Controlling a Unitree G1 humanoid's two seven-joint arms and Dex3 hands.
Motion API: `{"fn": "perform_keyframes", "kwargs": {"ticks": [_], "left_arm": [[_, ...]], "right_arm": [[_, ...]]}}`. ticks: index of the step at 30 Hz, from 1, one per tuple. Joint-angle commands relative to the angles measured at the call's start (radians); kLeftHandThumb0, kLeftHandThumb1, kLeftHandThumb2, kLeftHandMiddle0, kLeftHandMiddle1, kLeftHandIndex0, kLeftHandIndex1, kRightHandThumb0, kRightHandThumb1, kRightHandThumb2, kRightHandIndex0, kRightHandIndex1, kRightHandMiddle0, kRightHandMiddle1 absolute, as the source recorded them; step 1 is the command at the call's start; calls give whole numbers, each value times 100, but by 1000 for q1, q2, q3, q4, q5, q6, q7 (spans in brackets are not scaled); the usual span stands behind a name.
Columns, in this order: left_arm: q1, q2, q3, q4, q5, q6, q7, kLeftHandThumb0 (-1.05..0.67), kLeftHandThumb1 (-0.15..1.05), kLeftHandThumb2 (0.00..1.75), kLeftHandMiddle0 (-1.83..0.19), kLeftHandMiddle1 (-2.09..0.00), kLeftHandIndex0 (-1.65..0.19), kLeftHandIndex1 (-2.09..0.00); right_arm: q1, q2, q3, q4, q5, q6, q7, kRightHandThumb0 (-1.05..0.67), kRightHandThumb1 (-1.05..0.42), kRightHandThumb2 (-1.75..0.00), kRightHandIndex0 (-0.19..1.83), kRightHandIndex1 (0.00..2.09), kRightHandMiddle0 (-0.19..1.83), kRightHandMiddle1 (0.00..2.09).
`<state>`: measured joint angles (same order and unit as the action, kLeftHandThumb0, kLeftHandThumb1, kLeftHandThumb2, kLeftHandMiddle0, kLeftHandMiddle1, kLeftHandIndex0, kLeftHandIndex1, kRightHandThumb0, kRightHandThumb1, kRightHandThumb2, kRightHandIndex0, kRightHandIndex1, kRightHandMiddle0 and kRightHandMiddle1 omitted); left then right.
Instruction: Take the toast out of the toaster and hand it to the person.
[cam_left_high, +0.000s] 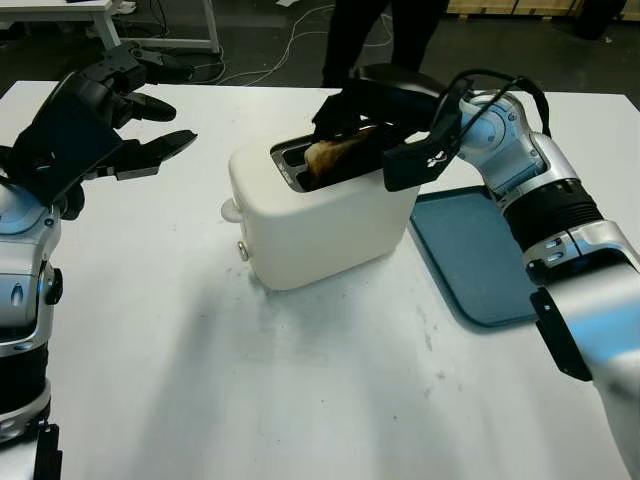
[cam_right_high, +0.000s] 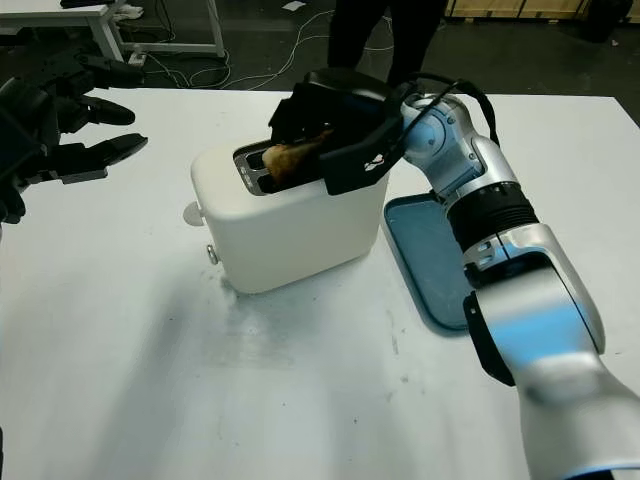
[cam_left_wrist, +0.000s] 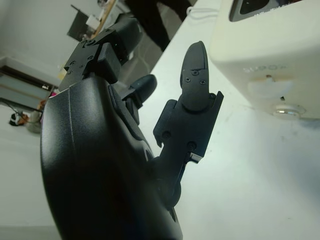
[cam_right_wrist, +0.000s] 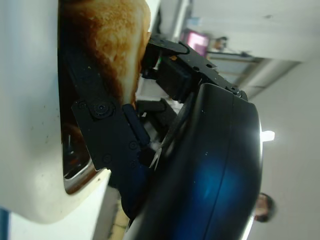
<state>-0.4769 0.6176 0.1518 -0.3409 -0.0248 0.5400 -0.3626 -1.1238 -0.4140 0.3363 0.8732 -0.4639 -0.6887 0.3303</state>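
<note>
A white toaster (cam_left_high: 320, 220) stands mid-table, and a browned slice of toast (cam_left_high: 335, 155) sticks up out of its near slot. My right hand (cam_left_high: 365, 130) reaches over the toaster's top and is closing on the toast. In the right wrist view one black finger lies across the near face of the slice (cam_right_wrist: 112, 40). My left hand (cam_left_high: 110, 135) hovers open above the table, left of the toaster and apart from it. The left wrist view shows the toaster's end (cam_left_wrist: 280, 50) with its knob. A person in dark trousers (cam_left_high: 380, 35) stands behind the table's far edge.
A blue tray (cam_left_high: 475, 255) lies flat on the white table (cam_left_high: 250, 380), right of the toaster and under my right forearm. Cables and a desk frame (cam_left_high: 160, 30) are on the floor beyond the far edge.
</note>
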Motion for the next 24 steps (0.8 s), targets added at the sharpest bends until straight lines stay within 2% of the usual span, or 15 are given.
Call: {"fn": "perform_keyframes", "kwargs": {"ticks": [1,5,7,11,20,24], "left_arm": [[2,-2,1,-3,0,6,3,-30,76,39,-7,-114,-19,-80],[4,-1,-1,-3,3,3,3,-31,76,38,-7,-114,-19,-80],[4,-1,0,-3,0,3,0,-31,76,38,-7,-113,-18,-80],[7,5,-3,-5,6,4,-2,-32,77,38,-7,-113,-19,-79],[8,6,-3,-5,6,4,-3,-32,78,36,-7,-112,-19,-78],[6,3,-3,-7,4,16,-1,-32,79,35,-7,-112,-19,-78]], "right_arm": [[6,-14,18,5,-56,-46,-88,-49,-87,-5,102,174,83,174],[-5,-22,34,30,-114,-70,-175,-62,-92,-36,107,175,85,169],[-9,-19,30,46,-117,-76,-200,-65,-92,-42,109,175,87,166],[-23,-18,28,70,-124,-82,-240,-61,-92,-43,112,175,83,174],[-62,-10,1,128,-78,-91,-236,-50,-92,-38,109,175,81,175],[-124,-2,-66,193,1,-27,-193,-52,-92,-44,106,175,78,175]]}}
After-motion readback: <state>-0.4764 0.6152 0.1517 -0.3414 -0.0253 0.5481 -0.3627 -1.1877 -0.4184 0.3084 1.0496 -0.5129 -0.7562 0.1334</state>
